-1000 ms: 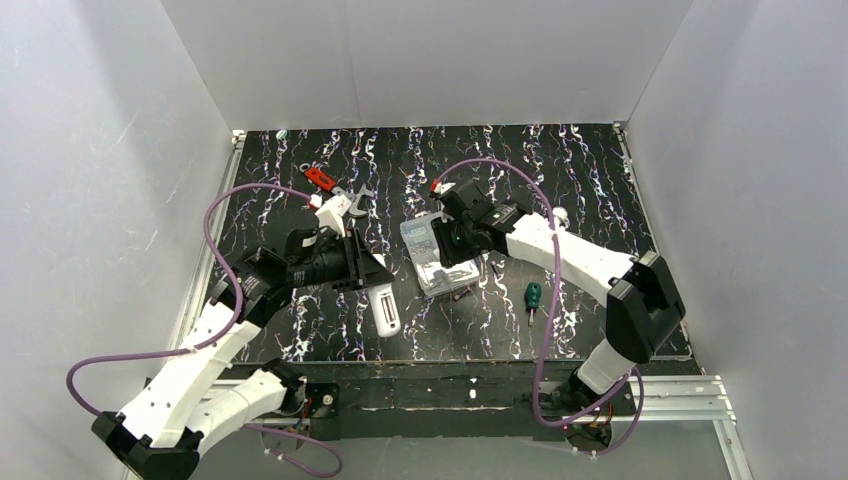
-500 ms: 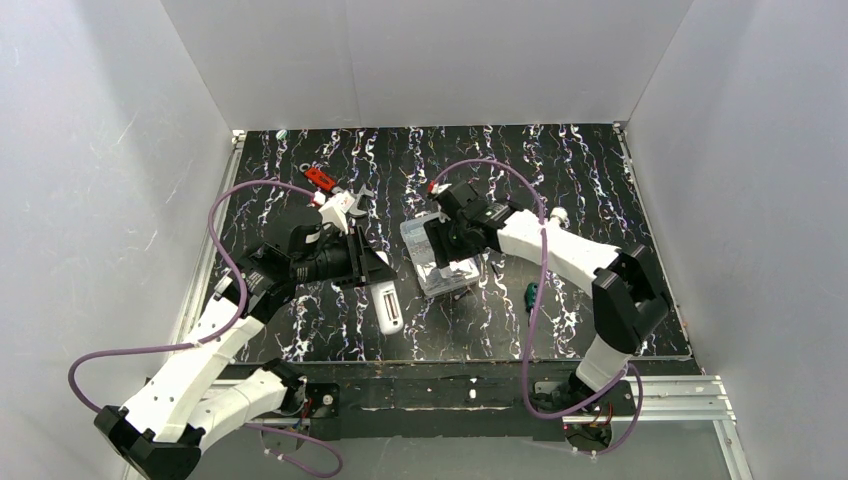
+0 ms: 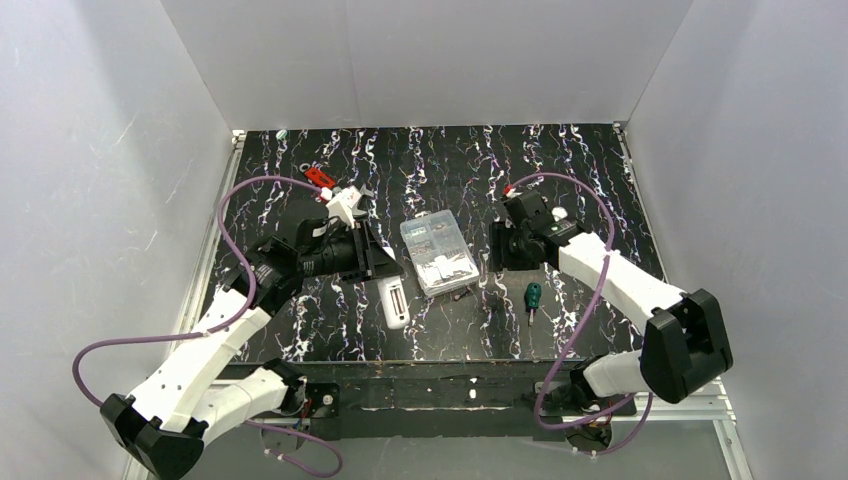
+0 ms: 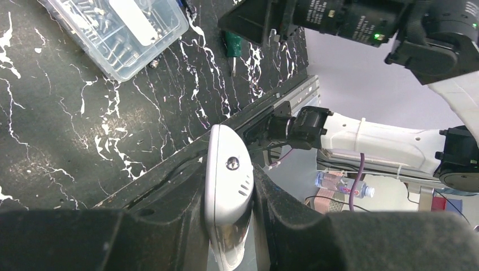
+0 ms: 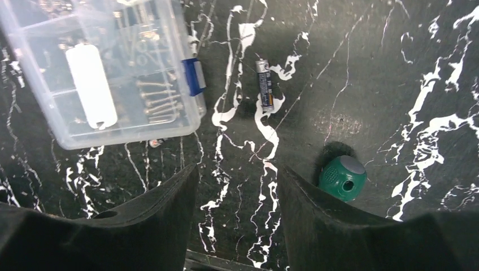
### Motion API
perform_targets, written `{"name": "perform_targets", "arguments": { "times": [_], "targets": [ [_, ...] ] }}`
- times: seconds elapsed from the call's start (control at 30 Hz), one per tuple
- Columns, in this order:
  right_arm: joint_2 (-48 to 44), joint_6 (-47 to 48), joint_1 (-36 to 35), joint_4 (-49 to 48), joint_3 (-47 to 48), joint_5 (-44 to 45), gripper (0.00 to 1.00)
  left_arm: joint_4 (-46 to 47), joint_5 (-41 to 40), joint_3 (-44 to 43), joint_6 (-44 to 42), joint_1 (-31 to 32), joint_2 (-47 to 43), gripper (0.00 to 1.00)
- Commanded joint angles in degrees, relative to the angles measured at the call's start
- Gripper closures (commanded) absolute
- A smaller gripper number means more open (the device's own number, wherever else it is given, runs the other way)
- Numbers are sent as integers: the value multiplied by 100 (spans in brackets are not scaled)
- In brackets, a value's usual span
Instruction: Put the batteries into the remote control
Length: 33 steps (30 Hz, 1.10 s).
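Observation:
My left gripper [image 3: 383, 270] is shut on the white remote control [image 3: 396, 303], holding it by its long edges just left of the clear box. In the left wrist view the remote control [image 4: 227, 180] stands edge-on between my fingers, its screw and slots showing. My right gripper [image 3: 497, 250] is open and empty, right of the box. In the right wrist view it [image 5: 236, 178] hovers over the table. One battery [image 5: 265, 84] lies on the table just right of the box. A white cover plate [image 5: 90, 84] lies on the box lid.
The clear compartment box [image 3: 438, 253] of small parts sits mid-table, also in the wrist views [image 5: 107, 68] [image 4: 113, 34]. A green-handled screwdriver [image 3: 533, 297] [image 5: 342, 178] lies right of the battery. A red tool [image 3: 320, 178] and metal tools lie at the back left.
My right gripper has left the top of the clear box and swung right, now over the table beside it. My left gripper has shifted slightly right with the remote control.

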<state>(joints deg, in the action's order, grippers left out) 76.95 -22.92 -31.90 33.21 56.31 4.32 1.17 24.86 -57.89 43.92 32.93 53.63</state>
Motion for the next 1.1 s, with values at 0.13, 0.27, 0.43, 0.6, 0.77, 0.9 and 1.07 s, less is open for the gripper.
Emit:
{"name": "perform_targets", "arguments": {
  "times": [0.13,0.27,0.43,0.6,0.77,0.9,1.07],
  "targets": [
    [701,-288,170,-418,34,206,49,36,314,-204,-6,-32,20,100],
    [962,-289,200,-735,63,215,54,-64,270,-199,-48,-32,-63,100],
    [1414,-162,219,-666,329,395,57,-23,196,-153,-16,-32,-98,100],
    [1705,-62,277,-633,555,516,58,-20,219,-224,-27,-30,-34,100],
    [1991,65,324,-638,714,466,61,-32,235,-255,-49,-32,15,100],
    [2148,140,334,-639,804,421,64,-49,231,-247,-59,-32,11,100],
    [2282,172,334,-630,837,325,67,-43,177,-217,-64,-32,-17,100]
  ]
}}
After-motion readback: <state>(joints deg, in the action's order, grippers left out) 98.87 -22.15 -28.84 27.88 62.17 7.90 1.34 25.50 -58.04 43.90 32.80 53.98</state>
